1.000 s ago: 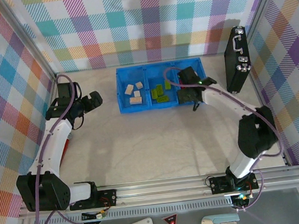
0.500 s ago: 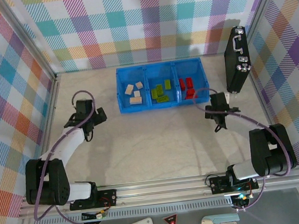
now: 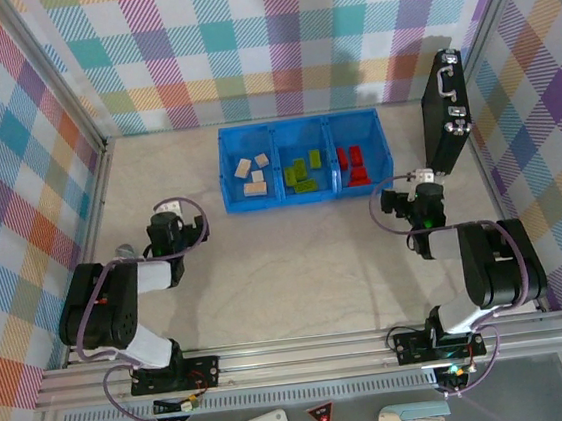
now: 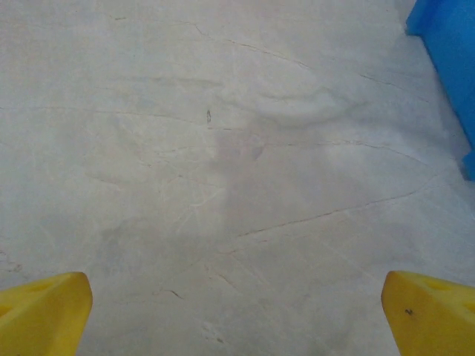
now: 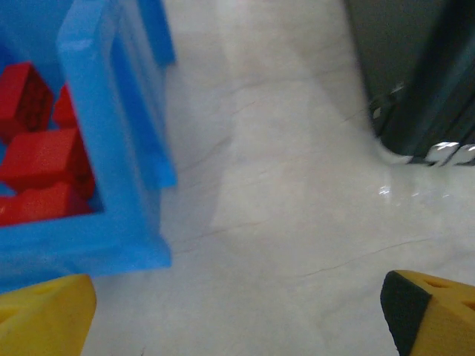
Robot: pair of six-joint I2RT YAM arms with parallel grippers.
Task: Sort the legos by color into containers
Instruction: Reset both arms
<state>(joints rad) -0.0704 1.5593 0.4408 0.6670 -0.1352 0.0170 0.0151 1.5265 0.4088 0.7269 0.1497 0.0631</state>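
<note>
both arms are folded back, elbows bent tight. in the top view the left arm sits at lower left, the left gripper aimed up the frame. the right arm sits at lower right, the right gripper aimed the same way. in both wrist views the yellow fingers sit at the bottom corners, spread wide with nothing between them.

Colour-sorted legos lie in the blue tray.
</note>
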